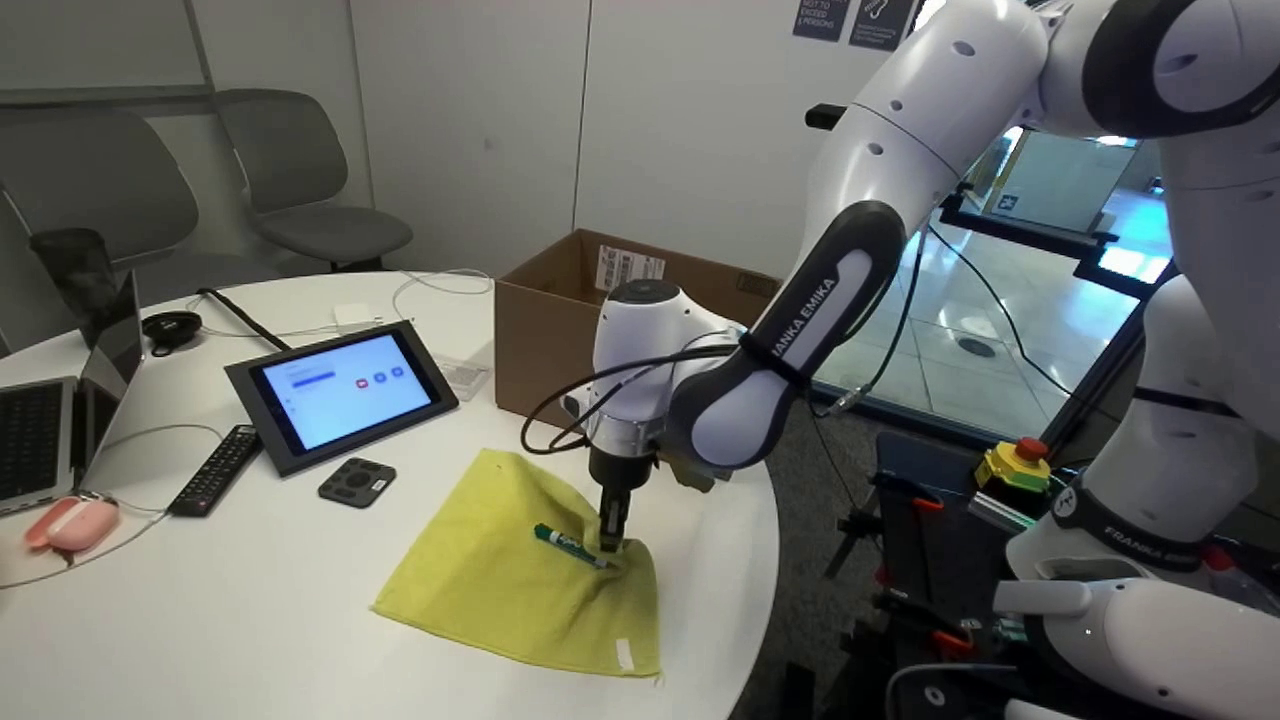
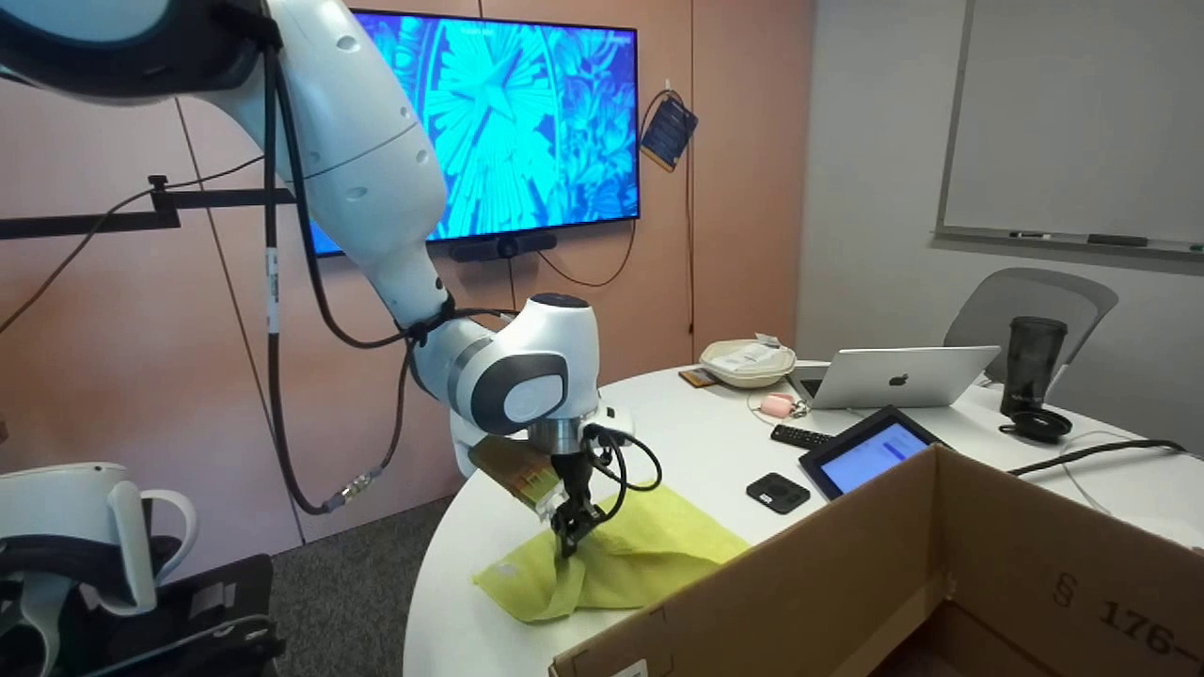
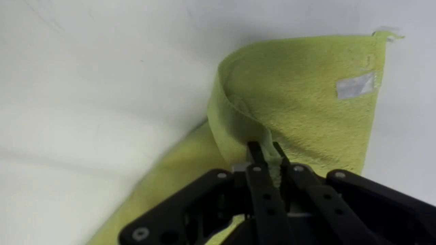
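Observation:
My gripper [image 1: 610, 543] points down at the yellow-green cloth [image 1: 490, 590], which lies spread on the white table. In the wrist view the fingers [image 3: 265, 147] are closed with a pinched fold of the cloth [image 3: 306, 85] between them. The fold is raised into a ridge, and a corner with a white tag lies flat beyond it. A green marker [image 1: 568, 546] lies on the cloth just beside the fingertips; it does not show in the wrist view. In an exterior view the gripper [image 2: 566, 541] is also down at the cloth [image 2: 649, 555].
An open cardboard box [image 1: 540, 350] stands on the table beside the arm. A tablet [image 1: 350, 390], a dark puck-like device [image 1: 357, 482], a remote [image 1: 215, 470], a pink case [image 1: 80, 525] and a laptop [image 1: 35, 440] are also on the white table [image 1: 250, 620]. Cables hang from the arm.

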`<state>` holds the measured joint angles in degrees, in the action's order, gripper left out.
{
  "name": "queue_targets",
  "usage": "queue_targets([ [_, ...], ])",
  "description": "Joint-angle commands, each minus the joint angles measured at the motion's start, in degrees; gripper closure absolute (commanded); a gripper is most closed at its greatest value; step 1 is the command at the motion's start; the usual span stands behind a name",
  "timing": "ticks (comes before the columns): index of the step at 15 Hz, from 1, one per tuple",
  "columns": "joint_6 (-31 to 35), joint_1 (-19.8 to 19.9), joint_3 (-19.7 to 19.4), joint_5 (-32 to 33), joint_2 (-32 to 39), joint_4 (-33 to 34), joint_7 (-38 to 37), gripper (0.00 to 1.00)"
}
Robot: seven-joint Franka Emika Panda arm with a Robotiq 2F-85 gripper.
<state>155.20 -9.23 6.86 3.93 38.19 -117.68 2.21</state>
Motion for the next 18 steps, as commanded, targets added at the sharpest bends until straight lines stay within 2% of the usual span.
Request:
queue_targets([
  [1,0.6,-5.6,-0.9,4.9,0.1,-0.6,-0.2,0.95],
  [4,1.0,-12.4,-3.9,10.5,1.7,0.1,-3.3,0.95],
  [10,1.1,-19.9,-7.1,18.7,3.0,0.0,-6.0,0.96],
  [12,1.1,-20.7,-7.5,19.9,3.0,0.0,-6.7,0.7],
  [15,0.5,-19.0,-6.0,19.2,2.0,-0.2,-5.3,0.45],
  [18,1.2,-19.4,-7.2,19.3,1.6,0.8,-7.0,0.22],
])
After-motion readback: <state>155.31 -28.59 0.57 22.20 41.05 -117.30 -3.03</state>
